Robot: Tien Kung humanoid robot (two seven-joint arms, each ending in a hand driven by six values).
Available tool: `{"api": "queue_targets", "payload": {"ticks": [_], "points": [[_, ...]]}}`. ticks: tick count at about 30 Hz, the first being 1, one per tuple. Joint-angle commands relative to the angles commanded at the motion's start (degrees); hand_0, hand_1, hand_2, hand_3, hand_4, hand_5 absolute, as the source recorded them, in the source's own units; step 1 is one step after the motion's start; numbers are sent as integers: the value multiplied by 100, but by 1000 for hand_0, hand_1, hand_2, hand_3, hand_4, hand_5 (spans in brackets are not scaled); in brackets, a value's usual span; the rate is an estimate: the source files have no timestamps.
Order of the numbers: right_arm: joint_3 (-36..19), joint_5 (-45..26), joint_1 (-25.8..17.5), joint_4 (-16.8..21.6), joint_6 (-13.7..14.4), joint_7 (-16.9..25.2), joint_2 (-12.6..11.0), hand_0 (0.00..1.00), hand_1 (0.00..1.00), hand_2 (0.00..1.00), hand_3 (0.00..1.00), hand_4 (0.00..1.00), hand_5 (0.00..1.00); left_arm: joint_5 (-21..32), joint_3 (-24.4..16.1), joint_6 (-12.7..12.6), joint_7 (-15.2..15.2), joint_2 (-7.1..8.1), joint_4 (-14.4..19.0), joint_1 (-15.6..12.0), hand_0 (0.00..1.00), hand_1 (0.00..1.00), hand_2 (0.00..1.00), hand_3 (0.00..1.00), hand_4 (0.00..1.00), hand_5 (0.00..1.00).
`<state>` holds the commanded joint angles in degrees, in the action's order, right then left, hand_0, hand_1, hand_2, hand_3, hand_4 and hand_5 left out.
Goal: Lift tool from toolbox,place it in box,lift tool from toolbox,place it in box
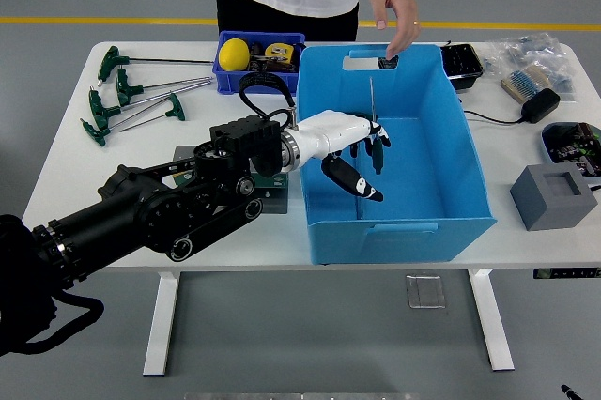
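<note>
My left hand (368, 163) reaches from the left over the near left part of the large blue box (441, 222). Its fingers (377, 148) are spread. A T-handle tool with a green grip (381, 136) sits at the fingertips inside the box, its thin metal shaft (372, 100) pointing straight up. I cannot tell whether the fingers still pinch it. A dark tool holder (274, 187) lies on the table under my forearm, mostly hidden. My right hand is out of view.
Several green T-handle keys (127, 100) lie at the table's left. A small blue bin (255, 57) with yellow items stands behind my arm. A person's hand (394, 24) hovers over the box's far rim. A grey block (552, 195) and cables sit at the right.
</note>
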<state>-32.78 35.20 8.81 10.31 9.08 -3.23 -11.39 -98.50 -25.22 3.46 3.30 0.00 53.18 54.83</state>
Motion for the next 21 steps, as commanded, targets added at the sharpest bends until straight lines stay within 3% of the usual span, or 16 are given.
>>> {"api": "queue_targets", "payload": {"ticks": [2, 3, 15, 16, 21], "points": [[-9, 5, 0, 0, 0, -1, 2, 599, 519, 612, 690, 914, 943, -25, -2, 49, 21, 0, -11, 1, 424, 597, 740, 923, 998, 547], [-15, 10, -1, 0, 0, -2, 2, 599, 519, 612, 690, 915, 941, -77, -9, 94, 40, 0, -12, 4, 455, 615, 796, 998, 998, 573], [-26, 7, -9, 0, -3, 4, 1, 599, 518, 612, 690, 915, 942, -281, -154, 215, 64, 0, 59, -11, 478, 623, 826, 998, 998, 584], [-29, 6, -11, 0, -2, 4, 2, 600, 517, 612, 691, 916, 939, -289, -175, 221, 65, 0, 76, -20, 573, 671, 860, 998, 998, 612], [-47, 20, -38, 0, -8, -3, 9, 600, 517, 612, 691, 916, 939, -324, -327, 211, 57, 0, 227, -97, 573, 671, 860, 998, 998, 612]]}}
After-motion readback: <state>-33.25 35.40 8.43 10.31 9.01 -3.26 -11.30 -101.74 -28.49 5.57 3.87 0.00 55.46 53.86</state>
